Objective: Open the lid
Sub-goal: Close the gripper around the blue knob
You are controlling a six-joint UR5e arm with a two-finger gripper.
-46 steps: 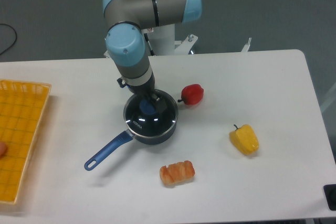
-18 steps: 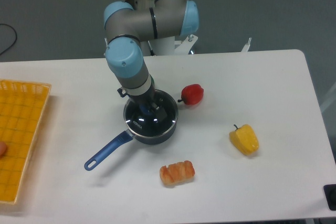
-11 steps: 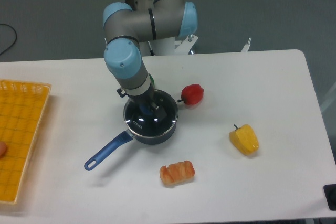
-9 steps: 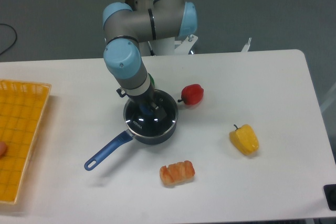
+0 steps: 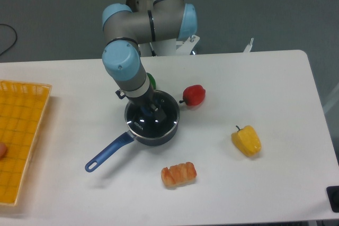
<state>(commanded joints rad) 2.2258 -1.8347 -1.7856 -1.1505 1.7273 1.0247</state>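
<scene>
The lid [image 5: 159, 124], a round glass disc with a thin metal rim, sits flat on the dark blue saucepan [image 5: 168, 133], whose long handle [image 5: 108, 152] points to the front left. My gripper [image 5: 153, 108] reaches straight down onto the lid's centre. Its dark fingers stand around the blue knob and hide most of it. The frame does not show whether the jaws are pressed on the knob.
A red pepper [image 5: 194, 95] lies just right of the pan, and a green object [image 5: 151, 81] peeks out behind the arm. A yellow pepper [image 5: 246, 140] lies at the right, an orange-and-white food piece [image 5: 179, 174] in front. A yellow basket [image 5: 21, 130] fills the left edge.
The gripper has come down onto the lid's knob, which showed clearly before. The wrist has moved slightly lower, uncovering the green object. The lid and pan have not moved.
</scene>
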